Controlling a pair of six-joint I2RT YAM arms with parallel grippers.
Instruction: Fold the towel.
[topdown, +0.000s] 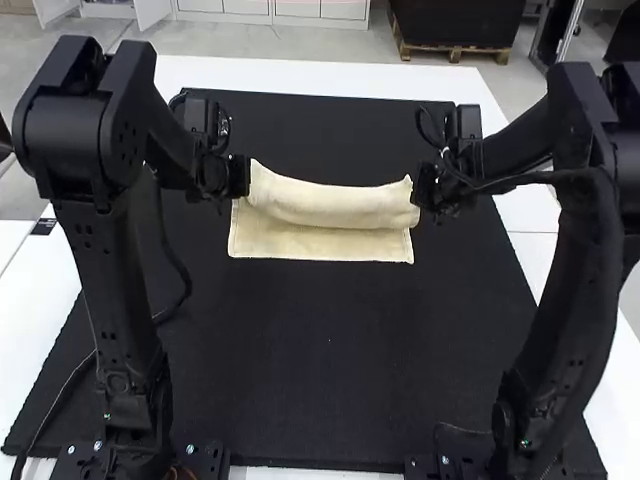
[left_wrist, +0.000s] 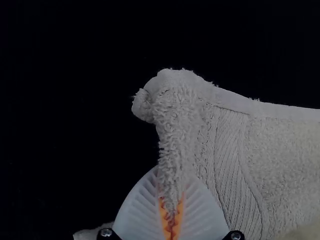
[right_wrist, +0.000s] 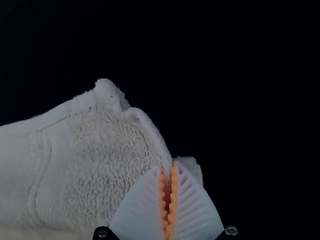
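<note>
Two places of the towel (topdown: 320, 246) are pinched by me from here. With the left gripper (topdown: 243, 178) I hold a gathered bit at its left side; in the left wrist view, this bit becomes narrow and goes down between the orange pads (left_wrist: 164, 216) of the white, ribbed fingers (left_wrist: 137, 210). With the right gripper (topdown: 418, 190) I pinch the edge at its right side, and in the right wrist view the fingers of the right gripper (right_wrist: 168, 197) stand nearly together, with the edge of the cloth at their tips.

Between the two grippers, the far part of the towel makes a rounded, raised band, curved over from side to side. The nearer part is a flat strip, and its straight edge is toward my arms. The cloth is cream-coloured and lies at the middle of the far half of the black mat (topdown: 325, 340). Around the mat I see the white table (topdown: 350, 75). My left arm (topdown: 110, 290) and my right arm (topdown: 570, 300) stand on the two sides.
</note>
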